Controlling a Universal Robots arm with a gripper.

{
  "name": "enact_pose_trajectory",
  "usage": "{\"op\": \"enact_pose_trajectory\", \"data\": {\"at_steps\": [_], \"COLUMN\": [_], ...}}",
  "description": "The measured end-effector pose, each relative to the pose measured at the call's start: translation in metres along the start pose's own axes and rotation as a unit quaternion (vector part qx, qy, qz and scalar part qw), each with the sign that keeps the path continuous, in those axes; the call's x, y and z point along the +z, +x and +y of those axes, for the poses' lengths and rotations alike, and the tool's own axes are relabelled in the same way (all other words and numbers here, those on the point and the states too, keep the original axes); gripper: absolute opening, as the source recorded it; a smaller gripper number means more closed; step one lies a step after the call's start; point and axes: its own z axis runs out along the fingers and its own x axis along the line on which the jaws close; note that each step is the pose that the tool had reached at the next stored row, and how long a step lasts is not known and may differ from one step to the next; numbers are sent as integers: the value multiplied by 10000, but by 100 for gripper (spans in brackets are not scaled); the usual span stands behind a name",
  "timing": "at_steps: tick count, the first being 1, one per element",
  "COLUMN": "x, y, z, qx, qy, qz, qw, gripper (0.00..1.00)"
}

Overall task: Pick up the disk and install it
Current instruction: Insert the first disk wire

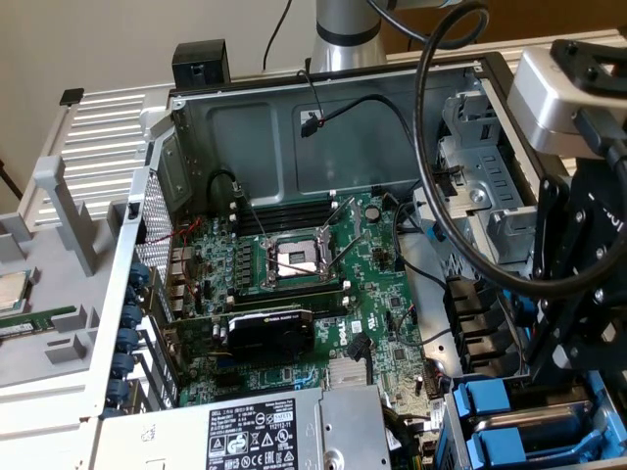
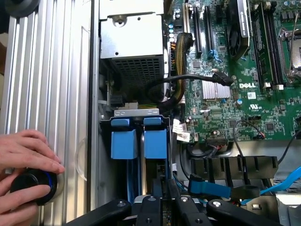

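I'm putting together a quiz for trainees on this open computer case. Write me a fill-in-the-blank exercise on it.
1. The green motherboard is printed with the brand name ____.
2. The two drive carriers standing side by side in the bay are ____ in colour.
3. On the black knob rests a person's ____.
Missing words: Dell; blue; hand.

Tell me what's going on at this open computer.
A robot arm's black gripper sits low inside the open grey metal computer case, at the drive bay. It lines up with the blue-framed disk, the bright blue plastic carrier nearer the green motherboard; whether that is fully seated is unclear. A second blue carrier stands beside it. Outside the case, a person's hand rests on a round black knob on the ribbed silver metal surface.
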Motion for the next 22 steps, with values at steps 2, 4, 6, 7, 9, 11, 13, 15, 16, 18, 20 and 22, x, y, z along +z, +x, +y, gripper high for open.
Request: {"op": "enact_pose_trajectory", "data": {"at_steps": [2, 4, 6, 7, 9, 11, 13, 15, 16, 18, 20, 22], "x": [0, 0, -1, -1, 0, 3, 6, 9, 10, 16, 18, 20], "y": [-2, -2, -3, -3, -3, -3, -3, -4, -4, -6, -7, -7], "z": [0, 0, -3, -3, -5, -6, -7, -7, -7, -3, -4, -4], "qx": [0, 0, -1, 0, 0, 0, 0, 0, 0, -2, -3, -4], "qy": [0, 0, 0, 0, 0, 0, 0, 0, 0, -1, 0, -1], "qz": [0, 0, 1, 0, 1, 1, 0, 0, 0, -3, -6, -13], "qw": [10000, 10000, 10000, 10000, 10000, 10000, 10000, 10000, 10000, 10000, 10000, 10000], "gripper": [17, 17, 17, 17, 17, 17, 17, 17, 17, 17, 17, 17]}}
